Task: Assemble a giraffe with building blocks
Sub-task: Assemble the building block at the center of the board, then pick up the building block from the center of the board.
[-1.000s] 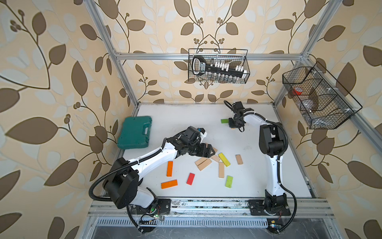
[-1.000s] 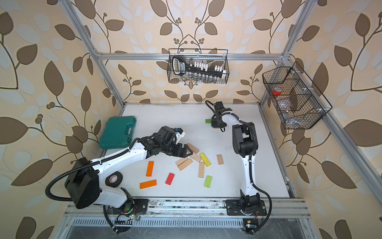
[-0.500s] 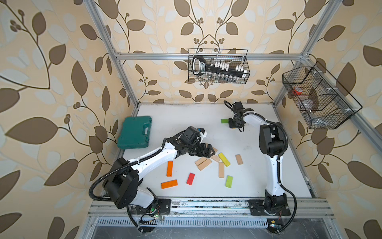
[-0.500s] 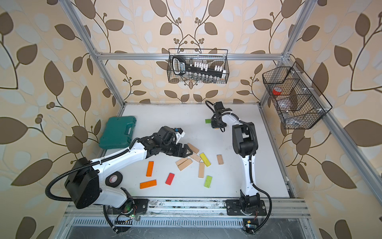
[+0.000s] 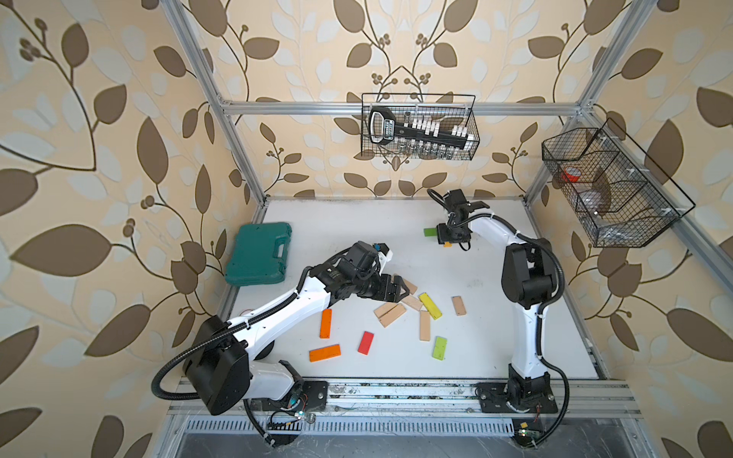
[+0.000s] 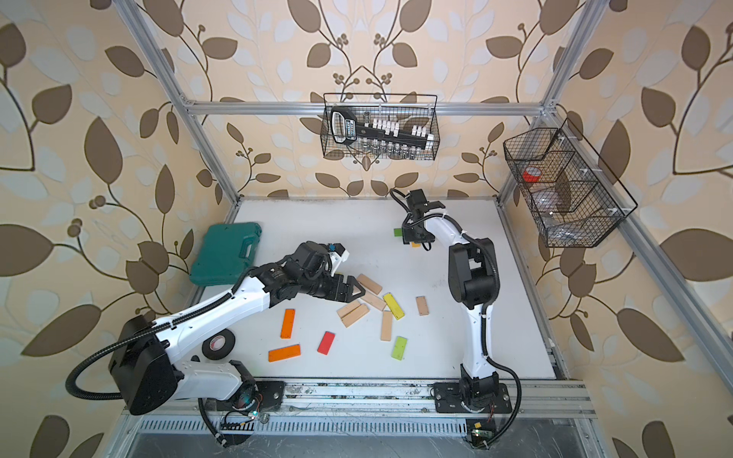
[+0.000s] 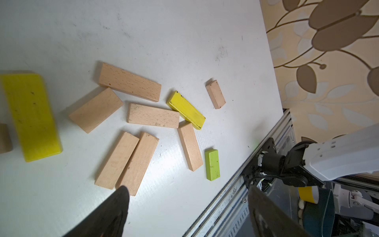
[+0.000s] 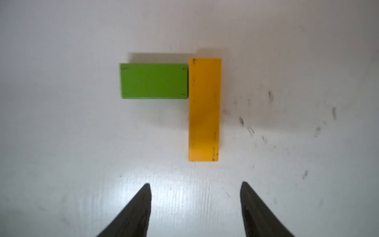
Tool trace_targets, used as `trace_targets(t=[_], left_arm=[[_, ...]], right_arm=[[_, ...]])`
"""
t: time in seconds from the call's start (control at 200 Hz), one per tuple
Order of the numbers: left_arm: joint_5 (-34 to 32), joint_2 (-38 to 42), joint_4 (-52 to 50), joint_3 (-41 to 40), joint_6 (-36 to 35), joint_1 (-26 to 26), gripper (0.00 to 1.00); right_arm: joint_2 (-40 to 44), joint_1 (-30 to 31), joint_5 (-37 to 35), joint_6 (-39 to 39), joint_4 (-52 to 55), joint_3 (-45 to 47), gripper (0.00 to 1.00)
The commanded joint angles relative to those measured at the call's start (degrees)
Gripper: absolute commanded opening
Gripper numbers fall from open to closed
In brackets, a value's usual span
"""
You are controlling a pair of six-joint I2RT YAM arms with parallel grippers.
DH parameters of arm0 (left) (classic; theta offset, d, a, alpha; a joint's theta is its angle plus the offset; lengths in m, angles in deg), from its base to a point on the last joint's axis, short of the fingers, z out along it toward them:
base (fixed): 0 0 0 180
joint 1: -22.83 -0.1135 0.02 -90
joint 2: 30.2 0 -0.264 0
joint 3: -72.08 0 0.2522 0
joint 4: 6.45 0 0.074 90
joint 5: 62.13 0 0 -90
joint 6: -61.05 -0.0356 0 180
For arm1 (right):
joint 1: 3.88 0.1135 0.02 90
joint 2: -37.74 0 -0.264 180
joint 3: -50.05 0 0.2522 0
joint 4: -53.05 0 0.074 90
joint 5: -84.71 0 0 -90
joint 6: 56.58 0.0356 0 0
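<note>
Currently, at the left edge of the white table (image 5: 357, 222), a green case (image 5: 260, 253) lies closed. Next, the left gripper (image 5: 398, 289) hangs just beside the loose pile, jaws wide apart with nothing between them; the left wrist view shows its fingers (image 7: 117, 203) clear of the wood. Loose blocks lie flat mid-table: two orange blocks (image 5: 325, 323) near the left arm, a red block (image 5: 365, 342), a beige pair (image 5: 389, 314) side by side and touching, a yellow block (image 5: 430, 305), a lime block (image 5: 439, 347) and a short beige block (image 5: 458, 305). Further right, toward the back wall, the right gripper (image 8: 195, 183) stands open and empty over the table. Just beyond its fingertips a green block (image 8: 153, 81) lies flat, its short end touching the long side of an amber block (image 8: 204, 109) near one end, at a right angle.
</note>
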Motion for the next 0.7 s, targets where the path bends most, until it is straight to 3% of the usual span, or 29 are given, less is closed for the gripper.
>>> trace_targets(t=[0.0,0.175,0.35,0.6,0.695], left_arm=[[-3.37,5.48,-5.85,-0.17,-0.09,-0.38,0.91],[-8.70,12.14,-14.54,-2.74,2.10,-0.25,0.90],[-8.10,16.75,-18.20,-6.19,4.81,-0.21,0.90],[-6.76,20.70,-18.94,-8.19,6.90,0.33,0.89],[-6.90,21.28,-19.13,-8.19,7.14,0.40,0.89]], right_arm=[[11.64,2.92,-3.36,2.66,2.29,4.65,0.66],[25.00,11.33,-6.49,6.69,1.57,17.57,0.66],[33.95,21.46,-7.23,14.01,1.09,29.12,0.66],[35.63,29.57,-4.76,19.76,-2.15,40.47,0.64],[35.90,29.73,-4.10,20.04,-4.53,43.61,0.57]])
